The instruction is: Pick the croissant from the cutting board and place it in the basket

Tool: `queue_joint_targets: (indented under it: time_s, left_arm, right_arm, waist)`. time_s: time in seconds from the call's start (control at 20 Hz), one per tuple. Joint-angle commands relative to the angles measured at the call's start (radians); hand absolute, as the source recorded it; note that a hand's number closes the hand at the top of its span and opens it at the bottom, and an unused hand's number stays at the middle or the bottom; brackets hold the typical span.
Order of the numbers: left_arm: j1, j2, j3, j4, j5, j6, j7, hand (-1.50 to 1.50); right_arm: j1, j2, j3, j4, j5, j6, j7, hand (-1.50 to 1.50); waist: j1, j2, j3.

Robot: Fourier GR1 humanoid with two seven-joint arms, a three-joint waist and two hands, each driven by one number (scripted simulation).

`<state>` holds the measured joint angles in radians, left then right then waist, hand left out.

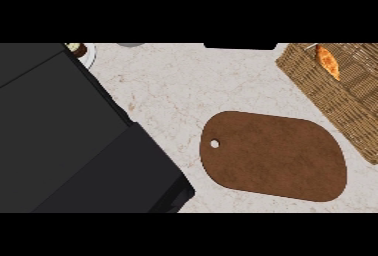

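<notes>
An orange-brown croissant (pixel 328 61) lies inside the woven wicker basket (pixel 347 107) at the upper right of the head view. The brown oval cutting board (pixel 277 156), with a small hole near its left end, rests on the pale marble counter and carries nothing. Neither hand shows anywhere in the view.
A large black block (pixel 70 140) fills the left side of the counter. A small plate with something on it (pixel 81 50) peeks out at the top left. A dark object (pixel 240 46) and a grey one (pixel 131 44) sit at the counter's far edge.
</notes>
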<state>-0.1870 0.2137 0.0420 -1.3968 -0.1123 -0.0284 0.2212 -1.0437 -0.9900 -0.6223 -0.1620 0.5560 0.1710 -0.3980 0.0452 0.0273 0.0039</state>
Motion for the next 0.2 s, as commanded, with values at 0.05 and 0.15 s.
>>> queue_joint_targets:
  time_s: [0.05, 0.15]
  left_arm:
    - [-0.057, 0.012, 0.019, -0.024, 0.02, -0.01, 0.018, 0.0]
    - [-0.036, -0.001, -0.007, -0.037, -0.003, -0.002, 0.01, 0.0]
  right_arm:
    - [0.074, -0.112, -0.034, 0.035, -0.027, 0.093, -0.022, -1.5]
    - [0.088, -0.13, -0.063, 0.039, -0.053, 0.084, -0.028, -1.5]
  waist:
    - [-0.001, 0.005, 0.005]
    - [0.004, 0.006, 0.006]
